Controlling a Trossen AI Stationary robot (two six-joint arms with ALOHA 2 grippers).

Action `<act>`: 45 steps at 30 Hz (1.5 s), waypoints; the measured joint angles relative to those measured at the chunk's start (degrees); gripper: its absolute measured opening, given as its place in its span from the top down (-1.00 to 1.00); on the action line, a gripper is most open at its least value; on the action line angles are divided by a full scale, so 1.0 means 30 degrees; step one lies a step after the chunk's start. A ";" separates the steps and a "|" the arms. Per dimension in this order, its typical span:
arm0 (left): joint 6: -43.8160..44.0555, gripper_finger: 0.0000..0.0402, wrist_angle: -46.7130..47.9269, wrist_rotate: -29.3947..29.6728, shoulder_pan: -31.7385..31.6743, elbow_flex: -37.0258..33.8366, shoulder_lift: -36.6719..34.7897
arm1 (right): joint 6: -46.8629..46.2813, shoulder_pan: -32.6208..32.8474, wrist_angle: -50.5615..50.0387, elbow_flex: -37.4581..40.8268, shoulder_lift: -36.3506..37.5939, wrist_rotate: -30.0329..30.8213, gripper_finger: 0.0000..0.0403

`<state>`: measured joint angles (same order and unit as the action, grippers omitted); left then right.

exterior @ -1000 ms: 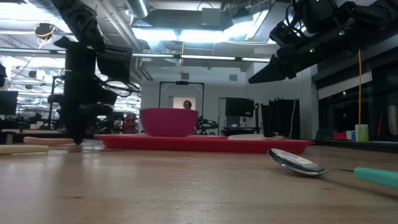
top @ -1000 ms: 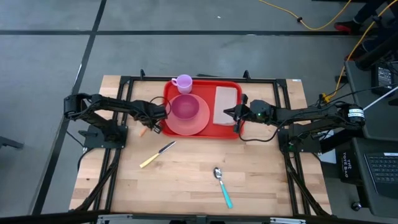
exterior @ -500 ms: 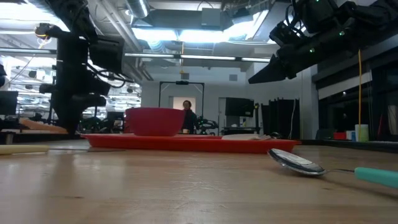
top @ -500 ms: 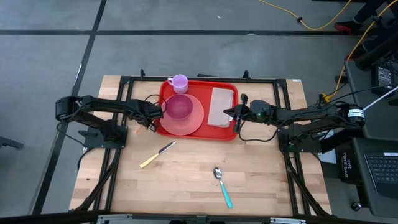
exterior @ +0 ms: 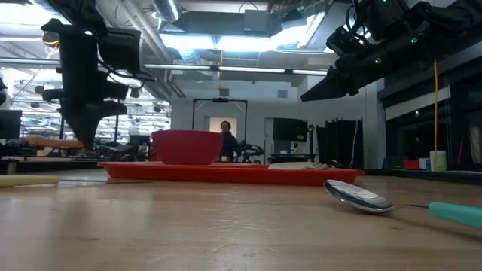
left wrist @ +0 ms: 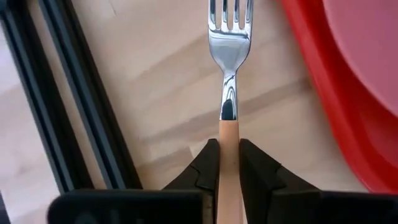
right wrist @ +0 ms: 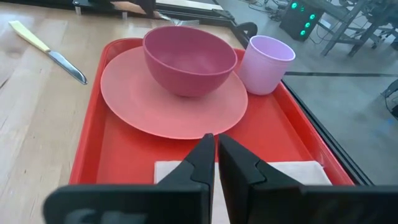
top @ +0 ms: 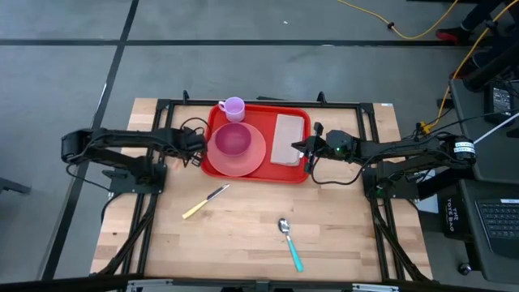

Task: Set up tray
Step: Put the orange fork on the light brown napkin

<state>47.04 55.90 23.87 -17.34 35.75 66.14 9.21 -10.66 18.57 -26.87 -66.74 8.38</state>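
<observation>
The red tray [top: 296, 172] lies at the table's far middle. On it are a salmon plate [top: 256, 159] with a pink bowl [top: 233, 139], a lilac cup [top: 234, 106] and a white napkin [top: 288, 139]. Just off the tray's left rim, my left gripper [top: 197, 152] is shut on a fork [left wrist: 230, 37] with an orange handle. My right gripper [top: 306, 148] hovers shut above the tray's right part. In the right wrist view it stands over the napkin [right wrist: 261, 171], holding nothing. My left gripper pinches the fork's orange handle [left wrist: 229, 134] between its two fingers [left wrist: 208, 163], a little behind where the metal begins. The fingers slant down from above. The tines stick out ahead of them, over the wood beside the tray's rim [left wrist: 323, 93]. The fork [exterior: 49, 141] hangs clear of the table.
A knife with a yellow handle [top: 204, 203] lies on the wood nearer the front, left of centre. A spoon with a teal handle [top: 289, 243] lies near the front, right of centre. Black frame rails [top: 154, 162] run along both sides of the table.
My left gripper has risen and drawn back toward the table's left edge, lifting the fork off the wood. The tray, with everything on it, has slid a little toward the table's left edge and then stopped.
</observation>
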 joint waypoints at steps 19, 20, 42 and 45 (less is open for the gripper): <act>-0.4622 0.87 -0.7815 0.4367 0.0490 0.0022 -0.3384 | 0.0007 0.0007 0.0000 0.0000 0.0000 0.0007 0.87; -0.4776 0.87 -0.8364 0.4977 0.0675 0.0023 -0.3379 | 0.0007 0.0006 0.0000 0.0000 0.0000 0.0007 0.87; -1.6620 0.87 -2.7552 0.9502 0.4591 0.0036 0.1009 | 0.0146 0.0007 0.6584 0.0015 -0.0791 0.0022 0.87; -1.8609 0.87 -3.1598 0.8272 0.4484 0.0036 0.2512 | 0.0890 0.0007 0.8430 0.0015 -0.1678 0.0032 0.87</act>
<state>-8.78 -38.90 48.69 -3.89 35.86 73.67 11.88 -10.63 43.86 -26.83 -71.77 8.48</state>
